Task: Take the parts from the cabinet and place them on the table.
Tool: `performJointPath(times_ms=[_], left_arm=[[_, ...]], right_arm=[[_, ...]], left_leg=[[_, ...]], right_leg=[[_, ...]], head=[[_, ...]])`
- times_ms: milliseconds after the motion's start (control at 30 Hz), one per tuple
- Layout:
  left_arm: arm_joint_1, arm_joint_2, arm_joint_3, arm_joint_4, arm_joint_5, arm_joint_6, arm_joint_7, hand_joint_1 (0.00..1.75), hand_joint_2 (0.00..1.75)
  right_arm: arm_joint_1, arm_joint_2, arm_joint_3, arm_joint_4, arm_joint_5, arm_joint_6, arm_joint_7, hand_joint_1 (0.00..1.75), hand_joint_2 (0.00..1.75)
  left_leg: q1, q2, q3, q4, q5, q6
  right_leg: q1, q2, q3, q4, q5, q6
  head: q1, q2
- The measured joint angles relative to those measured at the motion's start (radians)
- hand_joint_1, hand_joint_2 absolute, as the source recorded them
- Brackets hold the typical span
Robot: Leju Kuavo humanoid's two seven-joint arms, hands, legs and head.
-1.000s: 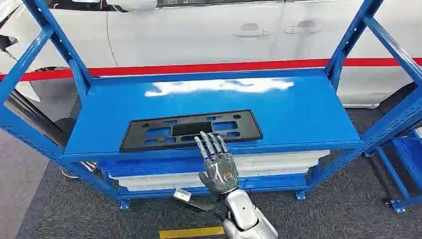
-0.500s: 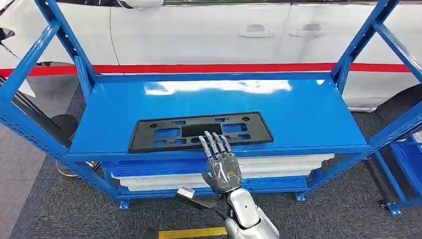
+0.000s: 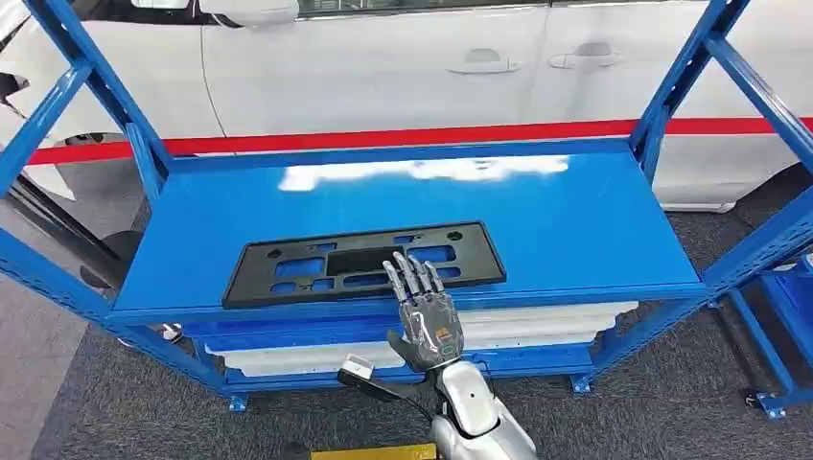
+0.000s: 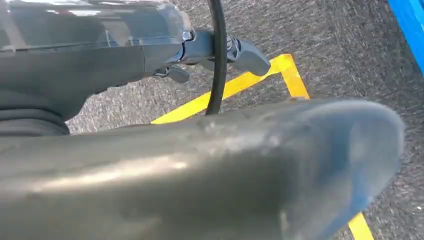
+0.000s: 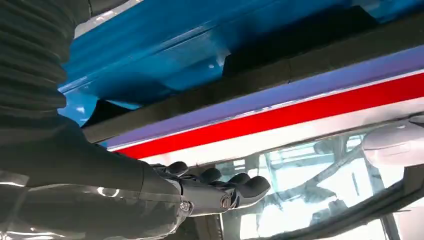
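The part (image 3: 364, 263) is a flat black plastic plate, long and narrow, with a wide dark window in its middle, smaller rectangular cut-outs around it that let the blue show through, and small round holes near its corners. It lies flat on the top shelf (image 3: 575, 220) of the blue cabinet (image 3: 671, 105), close to the front edge and a little toward 9 o'clock of the shelf's centre, its long side nearly parallel to that edge, with the 3 o'clock end set slightly farther back.

The right hand (image 3: 422, 311) rises from 6 o'clock, palm away from the camera, fingers straight and slightly spread, grasping nothing. Its fingertips overlap the plate's front edge just toward 3 o'clock of the middle window; whether they touch the plate cannot be told. In the right wrist view the hand (image 5: 220, 192) holds nothing, its dark fingers (image 5: 250, 187) extended.

The left wrist view shows a blurred grey body across most of the picture; whether the left hand is released or clenched cannot be told.

White panels (image 3: 537, 321) lie stacked on the lower shelf. Behind the cabinet stands a white car (image 3: 383, 67) with a red stripe (image 3: 403, 137). Grey carpet (image 3: 652, 412) carries yellow tape (image 3: 369, 452) at 6 o'clock.
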Motion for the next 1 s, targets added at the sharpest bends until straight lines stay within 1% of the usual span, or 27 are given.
performJointPath(times_ms=[33,67,100,133,233,267,300,333,367,400,433,467,500,533,567,600,633,700,733,767,800,833,867,900,933,967,1000], left_arm=[[0.0,0.0,0.0,0.0,0.0,0.0,0.0,0.0,0.0],[-0.001,0.0,0.0,0.0,0.0,0.0,0.0,0.0,0.0],[-0.001,0.0,0.0,0.0,0.0,0.0,0.0,0.0,0.0],[-0.003,0.0,0.0,0.0,0.0,0.0,0.0,0.0,0.0],[-0.001,0.0,0.0,0.0,0.0,0.0,0.002,0.0,0.0],[-0.001,-0.001,0.0,0.0,0.0,0.0,0.002,0.0,0.0],[-0.001,-0.002,0.0,0.0,0.0,0.0,0.001,0.0,0.0],[-0.003,-0.002,0.0,0.0,0.0,0.0,0.001,0.0,0.0],[-0.005,-0.002,-0.001,0.0,0.0,-0.001,0.001,0.0,0.0],[-0.005,-0.002,-0.001,0.0,0.0,-0.001,0.001,0.0,0.0],[-0.004,-0.002,0.0,0.0,0.0,-0.001,0.002,0.0,0.0],[-0.002,-0.002,0.0,0.0,0.0,-0.002,0.002,0.0,0.0],[-0.002,-0.002,0.0,0.0,0.0,-0.003,0.002,0.0,0.0],[-0.002,-0.002,-0.001,0.0,-0.001,-0.007,0.003,0.0,0.0],[-0.002,-0.002,-0.001,0.0,-0.002,-0.01,0.003,0.0,0.0],[-0.002,-0.002,-0.002,0.0,-0.003,-0.013,0.006,0.0,0.0],[-0.003,-0.002,-0.002,0.0,-0.004,-0.015,0.008,0.0,0.0],[-0.004,-0.002,-0.004,0.0,-0.009,-0.014,0.009,0.0,0.0],[-0.005,-0.002,-0.006,0.0,-0.01,-0.013,0.008,0.0,0.0],[-0.007,-0.002,-0.008,0.0,-0.01,-0.013,0.008,0.0,0.0],[-0.007,-0.002,-0.01,0.0,-0.011,-0.012,0.008,0.0,0.0],[-0.007,-0.002,-0.011,0.0,-0.011,-0.012,0.008,0.0,0.0],[-0.007,-0.002,-0.012,0.0,-0.011,-0.012,0.008,0.0,0.0],[-0.006,-0.002,-0.014,0.0,-0.013,-0.012,0.009,0.0,0.0],[-0.005,-0.002,-0.018,0.0,-0.016,-0.012,0.009,0.0,0.0],[-0.004,-0.002,-0.021,0.0,-0.022,-0.012,0.009,0.0,0.0],[-0.003,-0.002,-0.024,0.0,-0.024,-0.013,0.01,0.0,0.0]], right_arm=[[0.0,0.0,0.0,0.001,-0.003,0.0,-0.002,0.0,1.75],[-0.001,0.002,0.0,0.002,-0.007,0.0,-0.003,0.0,1.75],[-0.001,0.004,0.0,0.003,-0.009,0.0,-0.004,0.0,1.75],[-0.003,0.006,0.0,0.003,-0.01,0.0,-0.004,0.0,1.75],[-0.005,0.009,0.0,0.004,-0.015,0.0,-0.008,0.0,1.75],[-0.007,0.011,0.0,0.004,-0.019,0.0,-0.01,0.0,1.75],[-0.008,0.011,-0.001,0.004,-0.021,0.0,-0.013,0.0,1.75],[-0.012,0.013,-0.001,0.004,-0.025,-0.001,-0.016,0.0,1.75],[-0.014,0.013,-0.002,0.004,-0.027,-0.001,-0.017,0.0,1.75],[-0.013,0.013,-0.002,0.006,-0.029,-0.001,-0.019,0.0,1.75],[-0.012,0.012,-0.003,0.009,-0.031,-0.001,-0.02,0.0,1.75],[-0.012,0.012,-0.005,0.012,-0.035,-0.001,-0.022,0.0,1.75],[-0.013,0.012,-0.008,0.015,-0.037,-0.001,-0.024,0.0,1.75],[-0.015,0.012,-0.01,0.017,-0.038,-0.001,-0.026,0.0,1.75],[-0.018,0.013,-0.013,0.02,-0.039,-0.001,-0.031,0.0,1.75],[-0.022,0.014,-0.014,0.021,-0.043,-0.001,-0.034,0.0,1.75],[-0.028,0.015,-0.016,0.024,-0.047,-0.001,-0.038,0.0,1.75],[-0.037,0.02,-0.02,0.029,-0.049,-0.001,-0.04,0.0,1.75],[-0.041,0.021,-0.022,0.032,-0.047,-0.001,-0.037,0.0,1.75],[-0.046,0.022,-0.024,0.036,-0.043,-0.001,-0.033,0.0,1.75],[-0.05,0.025,-0.025,0.04,-0.042,-0.001,-0.031,0.0,1.75],[-0.055,0.027,-0.026,0.043,-0.041,-0.001,-0.031,0.0,1.75],[-0.059,0.029,-0.026,0.046,-0.04,-0.001,-0.03,0.0,1.75],[-0.061,0.03,-0.026,0.051,-0.034,-0.001,-0.022,0.0,1.75],[-0.063,0.03,-0.026,0.061,-0.026,-0.001,-0.01,0.0,1.75],[-0.067,0.03,-0.026,0.073,-0.019,-0.001,0.003,0.0,1.75],[-0.072,0.03,-0.027,0.087,-0.011,-0.001,0.018,0.0,1.75]], left_leg=[[0.0,0.0,0.03,-0.069,0.045,0.003],[0.0,0.0,0.079,-0.177,0.101,0.008],[-0.001,0.001,0.111,-0.246,0.109,0.013],[-0.008,0.0,0.118,-0.257,0.1,0.016],[-0.01,-0.003,0.116,-0.256,0.1,0.028],[-0.001,-0.002,0.124,-0.269,0.105,0.035],[0.001,-0.001,0.129,-0.275,0.106,0.038],[0.003,0.0,0.131,-0.276,0.106,0.045],[0.003,0.001,0.131,-0.276,0.104,0.048],[0.002,0.001,0.132,-0.276,0.102,0.05],[0.002,0.002,0.132,-0.275,0.099,0.05],[0.002,0.001,0.134,-0.275,0.098,0.049],[0.003,-0.001,0.138,-0.275,0.094,0.048],[0.003,-0.002,0.144,-0.274,0.091,0.046],[0.003,-0.003,0.151,-0.272,0.085,0.042],[0.003,-0.003,0.157,-0.271,0.08,0.038],[-0.005,-0.003,0.155,-0.266,0.074,0.029],[-0.003,-0.003,0.153,-0.267,0.072,0.019],[0.0,-0.002,0.156,-0.271,0.072,0.012],[0.0,-0.002,0.159,-0.272,0.069,0.004],[0.003,0.001,0.156,-0.26,0.059,-0.002],[0.003,0.001,0.141,-0.22,0.034,-0.005],[0.004,0.001,0.107,-0.151,-0.002,-0.007],[0.004,0.001,0.062,-0.061,-0.042,-0.01],[0.004,0.001,0.021,0.014,-0.066,-0.012],[0.004,0.001,-0.006,0.055,-0.068,-0.013],[0.004,0.001,-0.007,0.043,-0.043,-0.011]], right_leg=[[0.0,0.001,0.005,0.002,-0.005,0.001],[0.0,0.002,0.013,0.005,-0.012,0.004],[0.0,0.001,0.017,0.006,-0.018,0.007],[0.007,0.003,0.015,0.01,-0.021,0.013],[0.003,0.002,0.015,0.004,-0.021,0.026],[0.009,0.002,0.015,0.006,-0.026,0.033],[0.004,0.002,0.013,0.024,-0.038,0.039],[0.003,0.001,-0.014,0.075,-0.069,0.043],[-0.001,0.001,-0.055,0.15,-0.105,0.048],[-0.005,0.001,-0.102,0.236,-0.138,0.052],[-0.008,0.001,-0.143,0.302,-0.156,0.056],[-0.012,0.001,-0.166,0.326,-0.145,0.059],[-0.016,0.0,-0.159,0.295,-0.107,0.061],[-0.018,-0.001,-0.131,0.228,-0.057,0.061],[-0.021,-0.001,-0.089,0.133,-0.002,0.06],[-0.022,-0.002,-0.053,0.051,0.037,0.057],[-0.015,-0.001,-0.039,0.026,0.021,0.054],[-0.012,0.002,-0.042,0.019,0.017,0.046],[-0.01,0.004,-0.042,0.02,0.016,0.039],[-0.014,0.004,-0.038,0.013,0.018,0.03],[-0.017,0.001,-0.03,0.006,0.02,0.022],[-0.016,0.001,-0.026,0.004,0.018,0.015],[-0.015,0.0,-0.025,0.005,0.016,0.011],[-0.013,-0.002,-0.024,0.005,0.014,0.008],[-0.01,-0.002,-0.024,0.005,0.013,0.006],[-0.008,-0.002,-0.023,0.006,0.012,0.004],[-0.006,-0.001,-0.021,0.007,0.01,0.004]], head=[[0.0,0.0],[0.0,0.0],[0.0,0.0],[0.0,0.0],[0.0,0.0],[0.0,0.0],[0.001,0.0],[0.0,0.0],[0.001,0.0],[0.0,0.0],[0.001,0.0],[0.001,0.0],[0.001,0.0],[0.001,0.0],[0.001,0.0],[0.001,0.0],[0.001,0.0],[0.001,0.0],[0.0,0.0],[0.0,0.0],[0.0,0.0],[0.0,0.0],[0.0,0.0],[0.0,0.0],[0.0,0.0],[0.0,0.0],[0.0,0.0]])
